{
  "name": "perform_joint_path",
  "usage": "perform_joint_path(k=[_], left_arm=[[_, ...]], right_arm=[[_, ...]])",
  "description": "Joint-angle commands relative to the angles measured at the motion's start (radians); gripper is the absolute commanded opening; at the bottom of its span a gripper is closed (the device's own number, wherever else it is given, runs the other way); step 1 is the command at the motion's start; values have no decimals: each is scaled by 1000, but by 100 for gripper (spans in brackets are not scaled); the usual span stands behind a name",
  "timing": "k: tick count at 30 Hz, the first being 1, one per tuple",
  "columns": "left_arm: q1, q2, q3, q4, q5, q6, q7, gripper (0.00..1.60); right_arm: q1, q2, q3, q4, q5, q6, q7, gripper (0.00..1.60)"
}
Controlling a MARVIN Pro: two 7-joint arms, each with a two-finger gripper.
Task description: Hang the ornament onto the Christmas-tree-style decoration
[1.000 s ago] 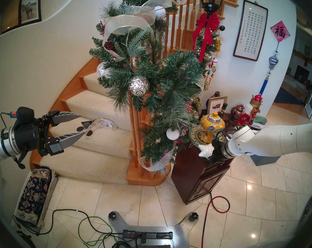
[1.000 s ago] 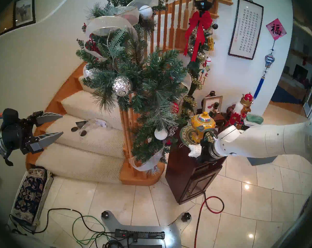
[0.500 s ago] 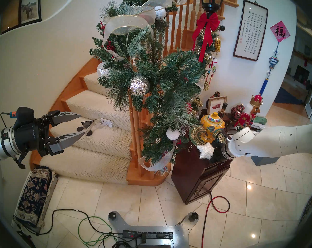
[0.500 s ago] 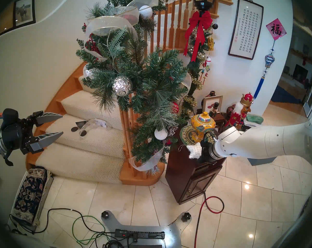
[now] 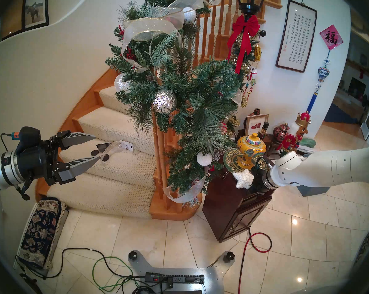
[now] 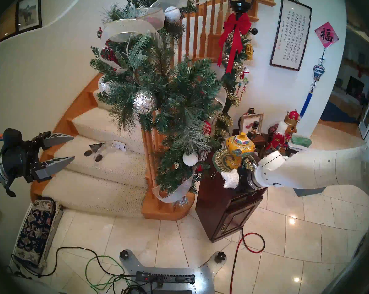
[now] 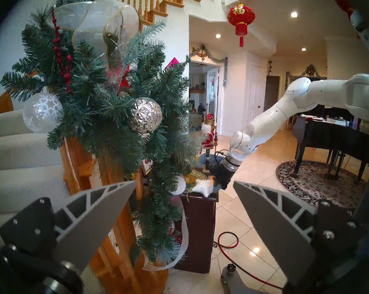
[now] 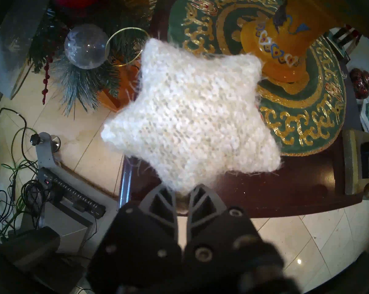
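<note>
Two grippers show, and only one is at work. The right gripper (image 8: 182,193) has its fingers pressed together on one lower point of the white star ornament (image 8: 190,115), a puffy, fuzzy knitted star whose thin gold string loop (image 8: 124,46) stands out from the point farthest from the fingers. From the head views the star (image 5: 244,178) is held tilted above the top of the dark wooden cabinet (image 5: 232,204), just in front of the green-and-gold plate (image 5: 230,158) that carries the yellow lidded jar (image 5: 251,150). The pine garland (image 5: 179,92), green with frosted tips, sheer silver-white ribbon and red berries, is wound down the wooden stair post just to the left of the cabinet; its faceted silver ball (image 5: 165,101) hangs high up, and a small white glitter ball (image 5: 204,158) hangs low, near the star but apart from it. The left gripper (image 5: 97,147) is held level out over the carpeted stairs (image 5: 115,176), well apart from the garland, with its two grey fingers spread wide and nothing between them.
</note>
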Motion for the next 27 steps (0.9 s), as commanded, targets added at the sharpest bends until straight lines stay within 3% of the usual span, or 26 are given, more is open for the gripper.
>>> perform_joint_path(k=[1,14,27], left_arm=[[-1,-2,-1,-2,-2,0,0,160],[-1,-2,-1,-2,-2,0,0,160],[-1,-2,-1,-2,-2,0,0,160]], right_arm=[[16,46,-19,-30,-11,14,-2,0],[91,181,-63,-145,-62,11,-12,0],[124,267,-69,-226,-94,-31,-27,0]])
